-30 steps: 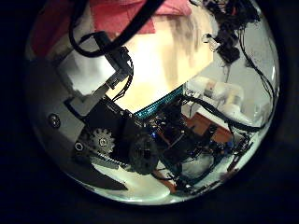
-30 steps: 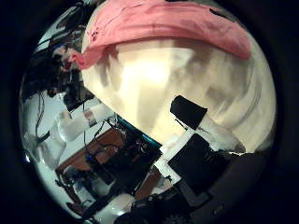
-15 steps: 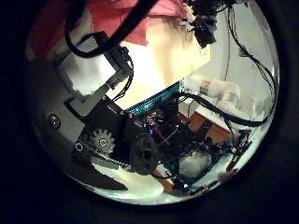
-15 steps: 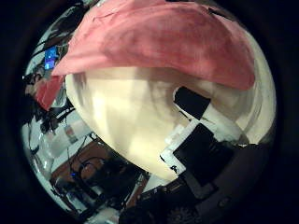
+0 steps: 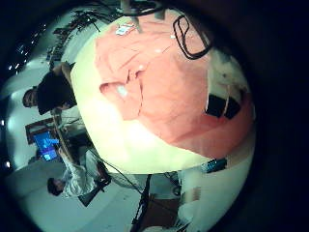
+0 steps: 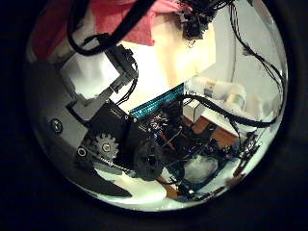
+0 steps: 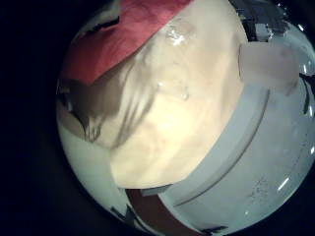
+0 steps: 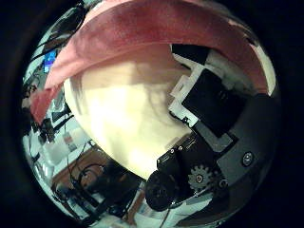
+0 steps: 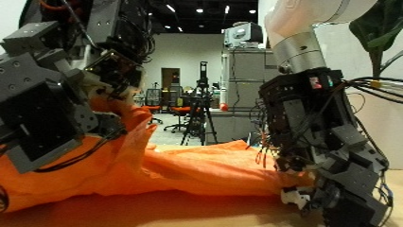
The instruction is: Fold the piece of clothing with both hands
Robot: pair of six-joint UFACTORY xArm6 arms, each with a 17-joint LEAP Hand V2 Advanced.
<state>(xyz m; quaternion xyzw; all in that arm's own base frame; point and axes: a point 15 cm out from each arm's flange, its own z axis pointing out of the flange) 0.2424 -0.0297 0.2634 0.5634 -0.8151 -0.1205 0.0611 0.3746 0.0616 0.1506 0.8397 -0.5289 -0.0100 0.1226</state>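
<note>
— Looking at the right robot hand (image 9: 330,180), are its fingers on the orange garment (image 9: 189,170)?
— They reach down at its edge, but I cannot tell if they grip.
— And the left robot hand (image 9: 50,95)?
— Over a raised fold; grip unclear too. The garment lies spread on the tabletop (image 9: 214,214).

- Garment (image 9: 189,170): orange cloth, matt, soft, creased w/ folds.
- Table (image 9: 189,210): smooth, pale, low sheen, seen as light tan surface.
- Left hand (image 9: 50,90): black hard plastic blocks, matt; gear wheel seen in palm view.
- Right hand (image 9: 322,142): black and white plastic, slightly glossy.
</note>
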